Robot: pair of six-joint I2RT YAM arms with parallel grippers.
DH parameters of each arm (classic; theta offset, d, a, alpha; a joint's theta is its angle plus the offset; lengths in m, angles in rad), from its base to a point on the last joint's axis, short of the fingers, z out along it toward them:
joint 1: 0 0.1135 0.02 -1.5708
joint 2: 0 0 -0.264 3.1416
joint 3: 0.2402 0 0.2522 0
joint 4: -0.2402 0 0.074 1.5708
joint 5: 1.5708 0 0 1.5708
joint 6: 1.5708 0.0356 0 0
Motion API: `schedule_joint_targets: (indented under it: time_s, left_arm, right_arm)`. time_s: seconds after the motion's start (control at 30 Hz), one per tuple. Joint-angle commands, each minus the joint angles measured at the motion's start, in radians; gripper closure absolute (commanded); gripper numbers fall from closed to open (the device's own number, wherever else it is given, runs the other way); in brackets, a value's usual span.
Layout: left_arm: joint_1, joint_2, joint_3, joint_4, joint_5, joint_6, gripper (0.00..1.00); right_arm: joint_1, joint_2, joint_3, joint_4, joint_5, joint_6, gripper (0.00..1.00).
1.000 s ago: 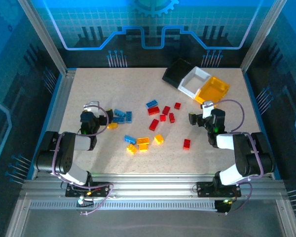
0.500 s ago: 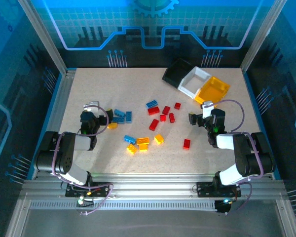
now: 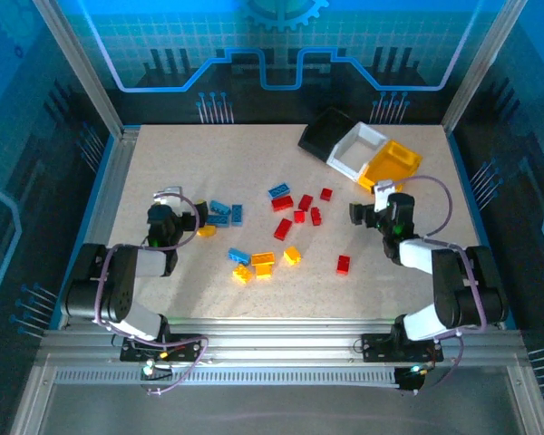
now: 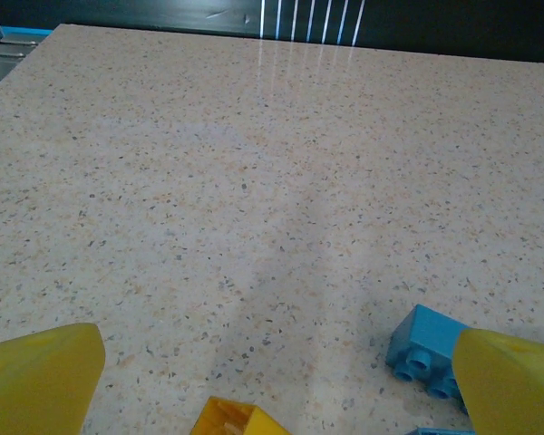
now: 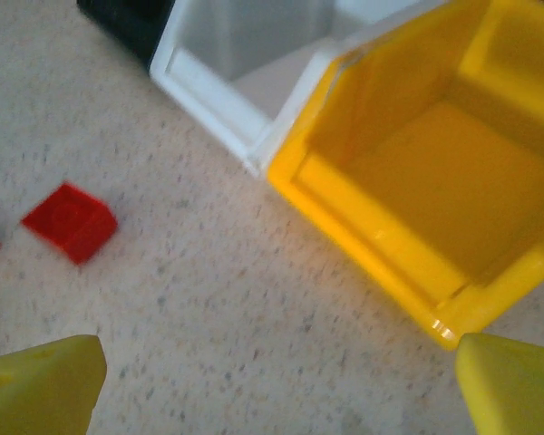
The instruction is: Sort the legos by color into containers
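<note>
Plainly unsorted: legos loose, both grippers wide

Scattered legos [image 3: 282, 203] lie on the table [image 3: 163, 154], all outside the bins. The reds are nearest the white bin [image 3: 356, 149], toward its near left, with yellows and blues farther off the same way. The black bin [image 3: 325, 132] touches the white bin's far-left side and the yellow bin [image 3: 392, 163] its near-right side. The right gripper [image 3: 374, 210] hovers just near of the white bin, jaws spread and empty. The left gripper [image 3: 166, 216] sits well apart from the white bin, far left, jaws spread and empty, a blue lego [image 4: 426, 349] by its right finger.
</note>
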Motion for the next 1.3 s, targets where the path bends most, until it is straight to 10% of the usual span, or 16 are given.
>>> schedule_joint_targets:
  time_s: [0.0,0.2,0.53,1.27]
  left_arm:
    - [-0.004,-0.143,0.057,-0.17,0.018,0.009,0.01]
    - [-0.003,-0.325,0.269,-0.721,-0.045,-0.289,0.01]
    - [-0.04,-0.318,0.543,-1.272,0.08,-0.516,0.01]
    - [-0.202,-0.357,0.515,-1.457,0.319,-0.543,0.01]
  right_arm:
    - [-0.032,-0.091,0.169,-0.325,0.073,0.156,0.0]
    - [-0.097,0.025,0.657,-1.072,-0.062,0.411,0.0]
    - [0.014,0.106,0.888,-1.508,-0.122,0.503,0.01]
    - [-0.153,0.445,1.092,-1.51,-0.051,0.62,0.17]
